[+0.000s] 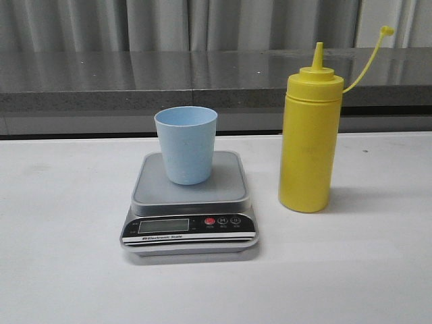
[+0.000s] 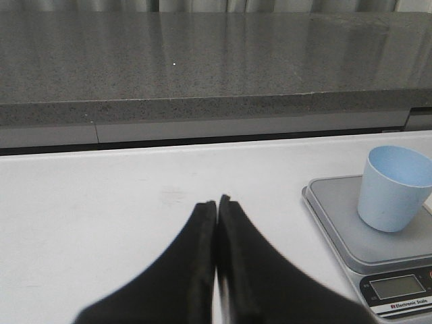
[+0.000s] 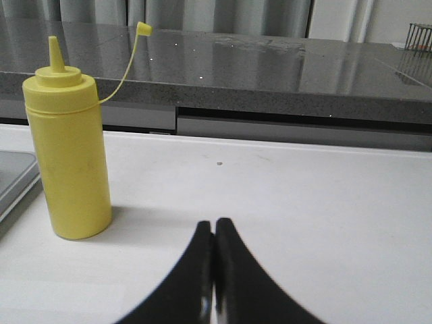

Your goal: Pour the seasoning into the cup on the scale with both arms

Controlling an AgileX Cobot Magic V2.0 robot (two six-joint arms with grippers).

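Observation:
The pale blue cup (image 1: pixel 186 144) stands upright on the grey platform of the scale (image 1: pixel 190 202) in the middle of the white table. The yellow seasoning bottle (image 1: pixel 309 142) stands upright to the right of the scale, its cap hanging open on the strap. No arm shows in the front view. My left gripper (image 2: pixel 217 201) is shut and empty over the table, with the cup (image 2: pixel 393 188) and scale (image 2: pixel 341 226) off to one side. My right gripper (image 3: pixel 214 223) is shut and empty, with the bottle (image 3: pixel 69 152) a short way off.
A dark grey stone ledge (image 1: pixel 135 81) runs along the back of the white table (image 1: pixel 67 270), with pale curtains behind it. A small wire rack (image 3: pixel 418 37) sits on the ledge in the right wrist view.

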